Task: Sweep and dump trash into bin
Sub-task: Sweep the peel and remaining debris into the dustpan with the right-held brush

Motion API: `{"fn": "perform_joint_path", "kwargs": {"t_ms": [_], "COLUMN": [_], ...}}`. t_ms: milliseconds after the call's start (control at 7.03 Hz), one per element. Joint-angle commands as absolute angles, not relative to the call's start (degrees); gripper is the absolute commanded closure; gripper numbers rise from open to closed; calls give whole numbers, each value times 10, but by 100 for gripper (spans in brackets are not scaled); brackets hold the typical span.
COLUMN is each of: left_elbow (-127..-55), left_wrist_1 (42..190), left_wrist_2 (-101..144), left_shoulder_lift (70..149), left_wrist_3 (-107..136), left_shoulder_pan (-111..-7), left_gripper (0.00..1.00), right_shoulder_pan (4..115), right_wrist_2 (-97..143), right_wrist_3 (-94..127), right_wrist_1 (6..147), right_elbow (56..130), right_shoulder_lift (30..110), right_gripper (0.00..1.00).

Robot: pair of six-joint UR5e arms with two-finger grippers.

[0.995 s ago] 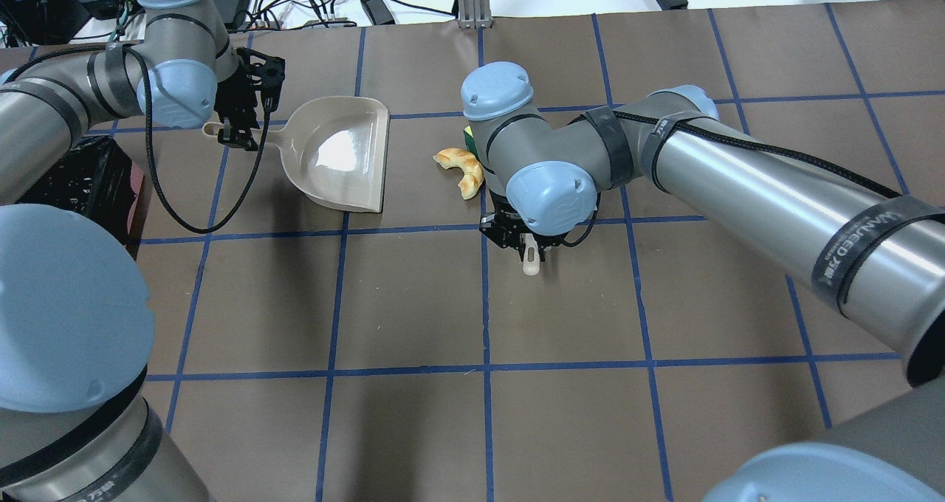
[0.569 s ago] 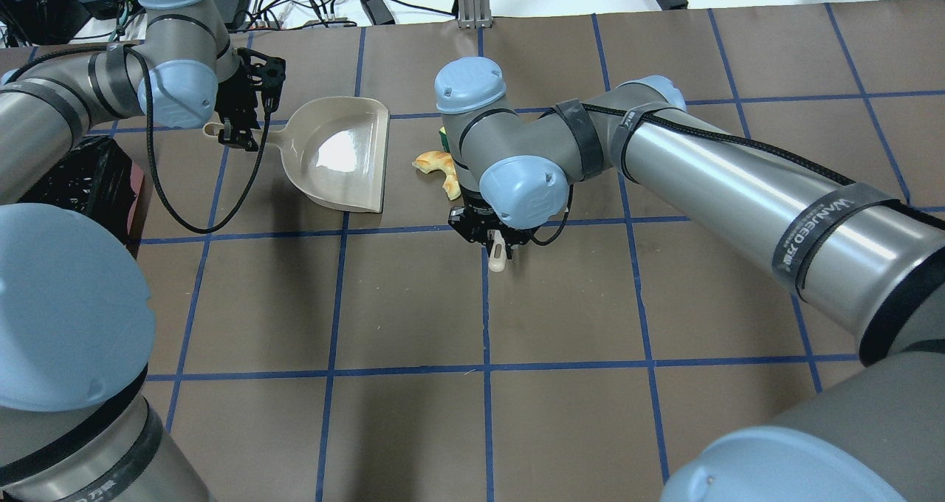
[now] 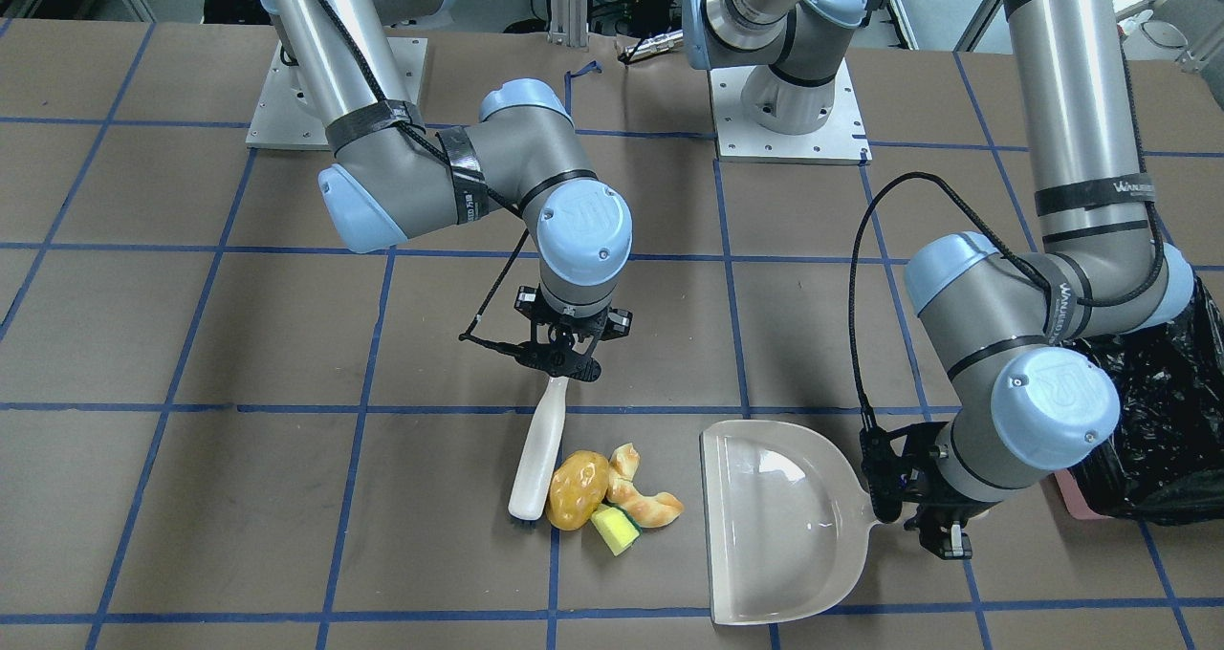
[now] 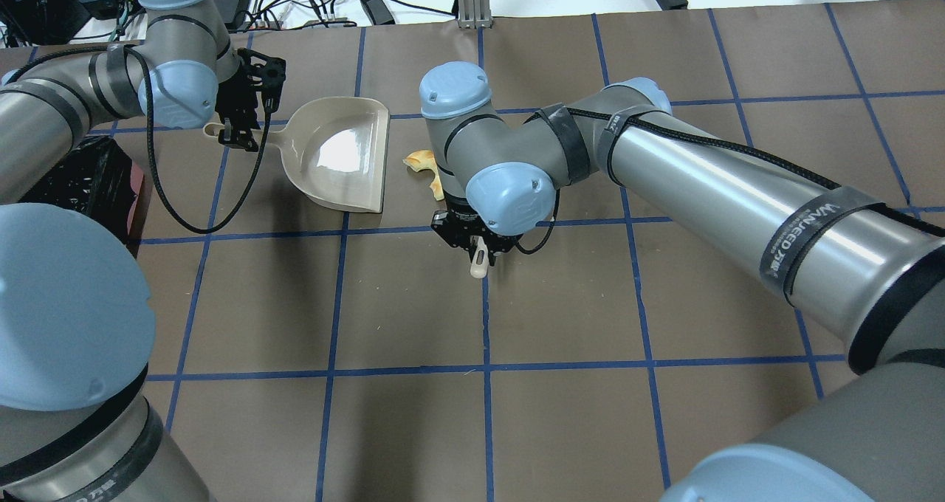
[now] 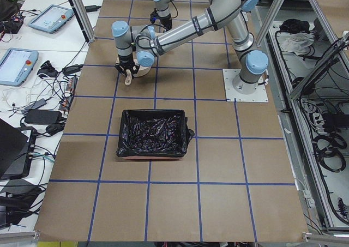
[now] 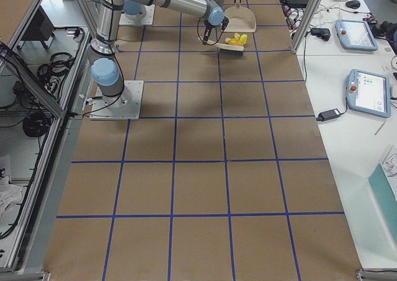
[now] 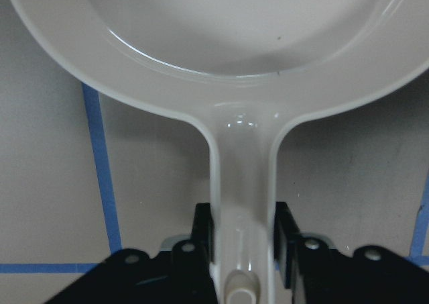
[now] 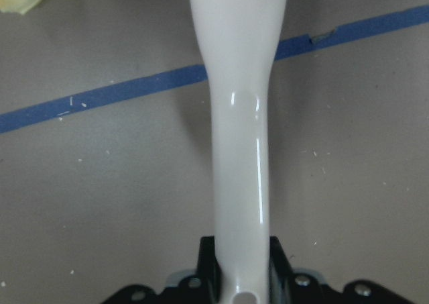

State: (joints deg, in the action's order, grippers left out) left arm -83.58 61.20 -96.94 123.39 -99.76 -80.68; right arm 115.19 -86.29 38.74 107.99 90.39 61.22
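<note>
gap: bare table [image 3: 692,468] strip between croissant [image 3: 652,507] and dustpan [image 3: 765,554] mouth | blocked: brush [image 3: 534,459], potato [image 3: 577,503], sponge [image 3: 616,530] bunched together | bin [image 3: 1162,440] beyond dustpan handle

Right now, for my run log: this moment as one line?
right fingers shut on brush | left fingers shut on dustpan | potato, croissant, sponge between brush and dustpan | none in dustpan

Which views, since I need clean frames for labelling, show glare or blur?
Overhead exterior: a white glare patch washes out the dustpan floor. Right wrist: thin specular streaks on the brush handle. Left wrist: small highlights on the dustpan handle. Front-facing: evenly lit, trash sharp, soft shadows.
</note>
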Motion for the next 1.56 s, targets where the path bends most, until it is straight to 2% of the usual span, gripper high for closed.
{"fn": "perform_joint_path", "kwargs": {"t_ms": [0, 426, 995, 1422], "left_elbow": [-836, -836, -836, -836], "left_wrist_1": [612, 612, 612, 613], "left_wrist_2": [-969, -969, -969, -969], "left_shoulder_lift": [1233, 1234, 1233, 1227], "left_wrist_3": [-998, -997, -997, -997], "left_shoulder_pan": [-807, -807, -807, -807], "left_gripper": [82, 82, 82, 82], "right_shoulder_pan": [1157, 1175, 1201, 1222], "right_wrist_2": [-843, -841, -821, -798], "right_wrist_3": [405, 418, 445, 462], "right_wrist_1": [1083, 1084, 1140, 1152], "right_elbow": [890, 841, 829, 794], "right_shoulder_lift": [605, 571, 549, 536], "right_gripper": [98, 98, 98, 98]}}
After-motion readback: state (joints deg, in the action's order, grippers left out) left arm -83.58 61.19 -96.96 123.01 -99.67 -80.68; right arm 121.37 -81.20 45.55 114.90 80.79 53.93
